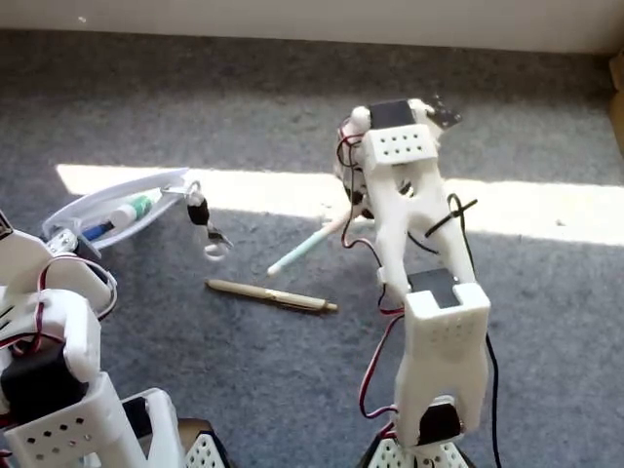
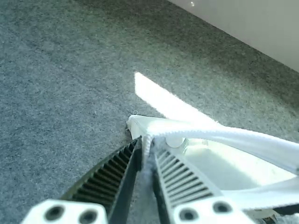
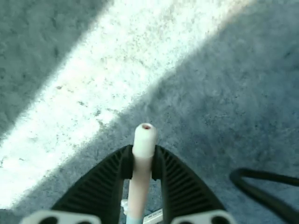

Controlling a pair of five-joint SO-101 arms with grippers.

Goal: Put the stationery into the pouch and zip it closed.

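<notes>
**Pouch pinched at left, pale pen pinched at right**

Far left in the high view: left arm (image 1: 58, 370), low in the corner, just beside the left end of the pouch (image 1: 102, 195). In the left wrist view, left gripper (image 2: 143, 141) with jaws pressed almost together, pinching the pouch's white rim between the ribbed inner faces.

Pouch lying on the grey, carpet-like surface (image 1: 292, 390) with its mouth gaping open, its upper side in a band of sunlight (image 1: 526, 210). Inside the pouch, a white tube (image 1: 132, 209) with a green band. Closer to the left end, also inside, a blue item (image 1: 96, 231), too small to name.

At the pouch's right end, a zip pull (image 1: 200, 210) with a dark tab and a small ring, trailing down onto the surface.

Further right, a gold pen (image 1: 271, 294), flat on the surface, outside the pouch and apart from it, touched by neither arm.

Just above and right of that, a pale pen (image 1: 304, 248), slanted, bluish toward its lower-left tip, its upper-right end gripped. Whether the lower tip touches the surface: cannot tell.

In the right wrist view, right gripper (image 3: 142, 156) with jaws clamped on the pale pen's barrel, one black ribbed face on either side, the pen's blunt end sticking out just past them. Black cable (image 3: 266, 184) looping in beside it.

Right of centre in the high view: right arm (image 1: 429, 283), white, stretched away from its base at the lower edge toward the sunlit band.
</notes>
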